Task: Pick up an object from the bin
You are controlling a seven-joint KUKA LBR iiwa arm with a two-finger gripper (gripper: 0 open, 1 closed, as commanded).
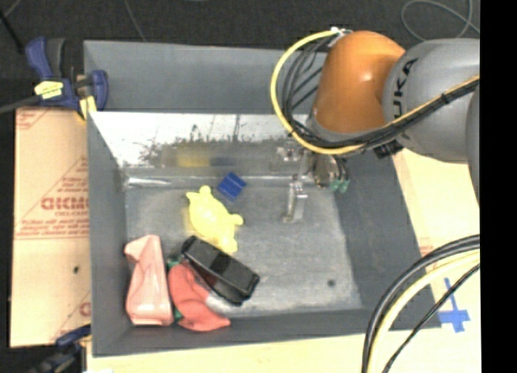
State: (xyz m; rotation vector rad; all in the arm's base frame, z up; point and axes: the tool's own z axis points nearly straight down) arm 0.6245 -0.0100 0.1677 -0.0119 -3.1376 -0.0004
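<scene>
So far nothing is lifted: the gripper is hung over a bare patch of the grey bin, towards its far right corner, and whether it is spread or pressed together cannot be told; no thing is seen in it. The choosing, closing and raising are judged to be left. Nearest it, by the far wall, a small blue block is laid, with a yellow soft toy just beside. At the near left corner a black case, a pink pouch and a red cloth thing are heaped together.
</scene>
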